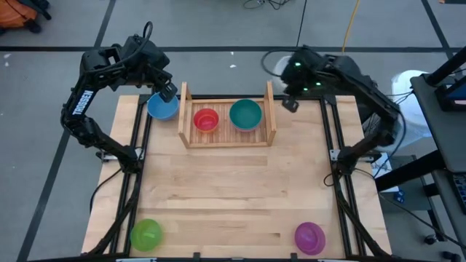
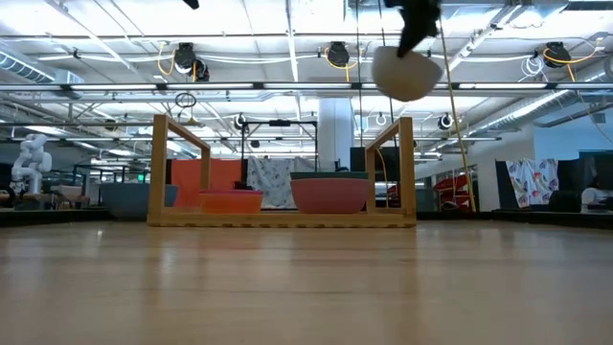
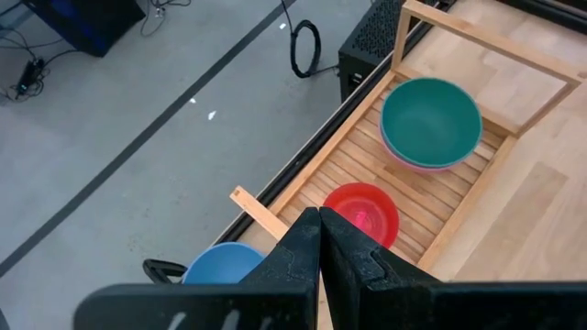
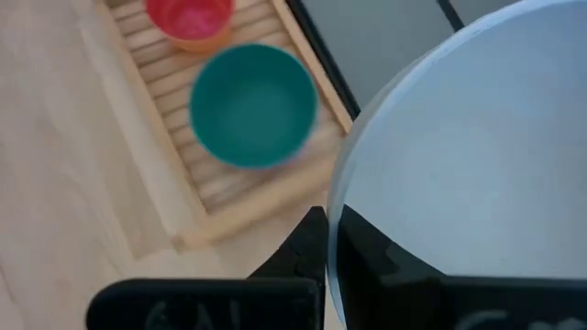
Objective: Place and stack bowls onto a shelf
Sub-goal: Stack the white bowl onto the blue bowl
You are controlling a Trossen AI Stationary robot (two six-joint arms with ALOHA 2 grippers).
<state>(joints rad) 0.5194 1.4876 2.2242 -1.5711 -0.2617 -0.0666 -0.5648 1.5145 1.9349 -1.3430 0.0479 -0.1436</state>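
Observation:
The light-wood shelf stands at the table's far middle. On its slats rest a red bowl and a teal bowl, the teal one nested in a pink bowl. My left gripper hangs just left of the shelf's left board, shut and empty, high above a blue bowl. My right gripper hovers beside the shelf's right board, shut on a white bowl, which fills much of the right wrist view. My left gripper holds nothing between its two shut fingers, slanting down from the far left. The blue bowl stands on the table, left of the shelf, with its opening up. My right gripper has the white bowl's rim, one finger outside the wall and the other inside. It slants down from the far right. The bowl hangs lifted, high beside the top of the shelf's right board, and tilted.
A green bowl sits near the table's near left corner and a purple bowl near the near right corner. Bare tabletop lies between them and the shelf. Dark rails run along both table sides.

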